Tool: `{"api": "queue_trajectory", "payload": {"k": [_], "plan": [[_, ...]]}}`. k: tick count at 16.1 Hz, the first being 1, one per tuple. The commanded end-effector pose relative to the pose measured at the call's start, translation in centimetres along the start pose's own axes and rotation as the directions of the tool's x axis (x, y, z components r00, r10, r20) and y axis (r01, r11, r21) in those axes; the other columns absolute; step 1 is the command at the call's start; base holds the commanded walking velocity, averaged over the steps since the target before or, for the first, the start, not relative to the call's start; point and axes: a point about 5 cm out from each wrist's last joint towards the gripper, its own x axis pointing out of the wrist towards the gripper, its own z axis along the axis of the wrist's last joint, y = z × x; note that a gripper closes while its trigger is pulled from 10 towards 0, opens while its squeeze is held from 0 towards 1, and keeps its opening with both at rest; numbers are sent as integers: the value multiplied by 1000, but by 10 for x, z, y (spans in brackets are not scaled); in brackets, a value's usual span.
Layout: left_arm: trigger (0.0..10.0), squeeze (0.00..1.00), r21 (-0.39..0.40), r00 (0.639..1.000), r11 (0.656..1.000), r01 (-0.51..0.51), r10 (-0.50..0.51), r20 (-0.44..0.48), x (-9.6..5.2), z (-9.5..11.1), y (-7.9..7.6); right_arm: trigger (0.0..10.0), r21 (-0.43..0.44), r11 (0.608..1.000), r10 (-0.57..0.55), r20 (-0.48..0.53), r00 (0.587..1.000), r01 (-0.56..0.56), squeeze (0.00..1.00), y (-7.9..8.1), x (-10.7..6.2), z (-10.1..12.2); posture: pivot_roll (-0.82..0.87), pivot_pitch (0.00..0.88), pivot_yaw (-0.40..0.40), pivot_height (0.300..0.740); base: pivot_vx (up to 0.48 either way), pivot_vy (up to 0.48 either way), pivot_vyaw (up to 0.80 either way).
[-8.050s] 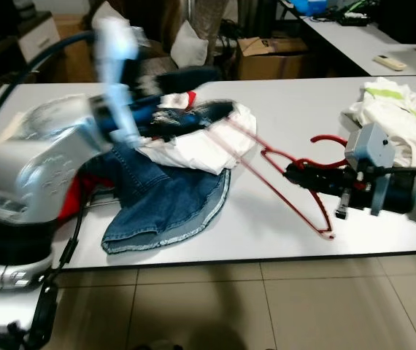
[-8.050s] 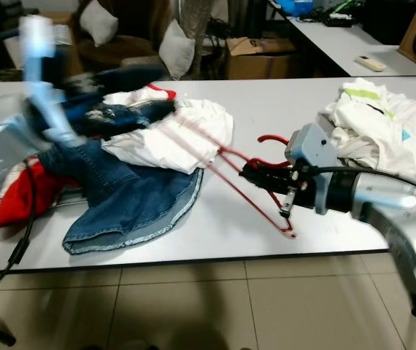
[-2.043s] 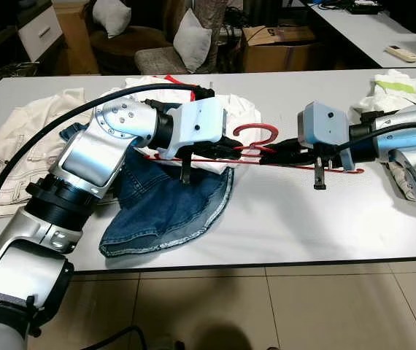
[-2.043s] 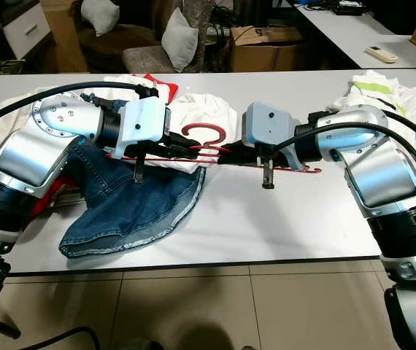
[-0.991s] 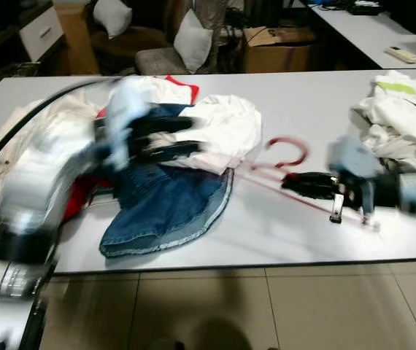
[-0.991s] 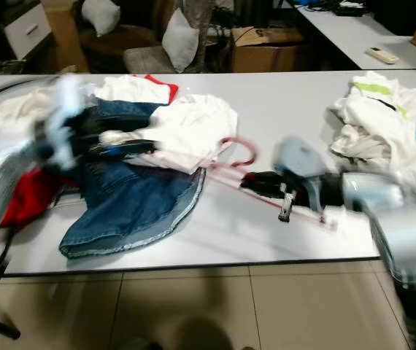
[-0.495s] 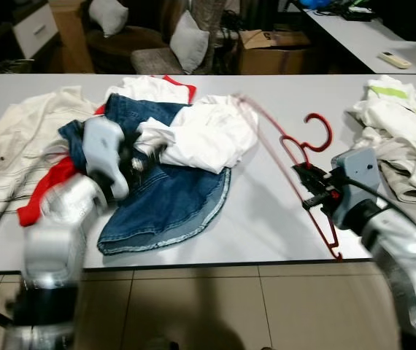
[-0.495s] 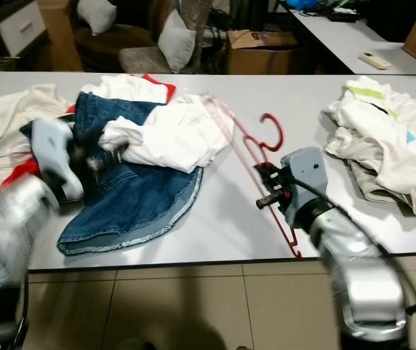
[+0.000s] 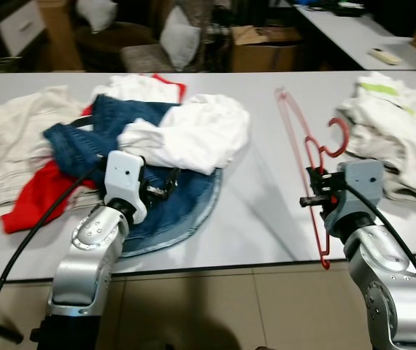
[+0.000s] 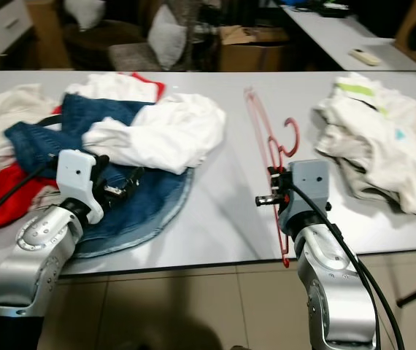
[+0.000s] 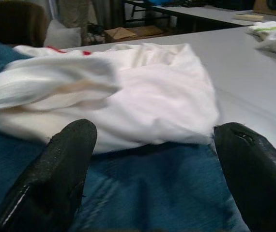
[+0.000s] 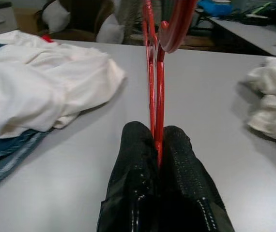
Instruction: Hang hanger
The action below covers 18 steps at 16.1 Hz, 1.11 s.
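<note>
While the right arm reaches over the near edge of the bench, these are the particulars:

Hanger: a red hanger stands over the right half of the bench, between the heap of clothes on the left and the pale heap on the right; its hook curls at the right side, and one thin arm runs down past the bench's near edge.

Right gripper: the right gripper has its two black fingers pressed together on the hanger's thin red wires, which rise straight out from between the fingertips, with the hook beyond them.

Left gripper: the left gripper hovers low over the blue denim skirt; its fingers are spread wide apart with nothing between them.

White garment: a white garment lies bunched on top of the denim, just ahead of the left fingertips.

Other clothes: a red cloth and a cream garment lie at the bench's left end; a pile of white clothes with a green stripe lies at the right end, near the hanger's hook but apart from it.

Background: a chair with a white cushion and a cardboard box stand beyond the bench.
</note>
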Motion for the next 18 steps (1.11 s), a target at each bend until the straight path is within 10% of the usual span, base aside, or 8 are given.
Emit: {"api": "queue_trajectory", "payload": {"k": [1,18], "plan": [[10000,502,14,1000,1000,14,-14,18,3,7,-5,10000,11,1000,-16,20,1000,16,0,-4,-3,2,-75,0,31,740,0,-277,0],[10000,502,5,999,999,38,-38,12,6,7,-11,10000,39,999,-6,-22,1000,7,0,-2,-5,-3,-96,0,30,740,0,-109,0]]}}
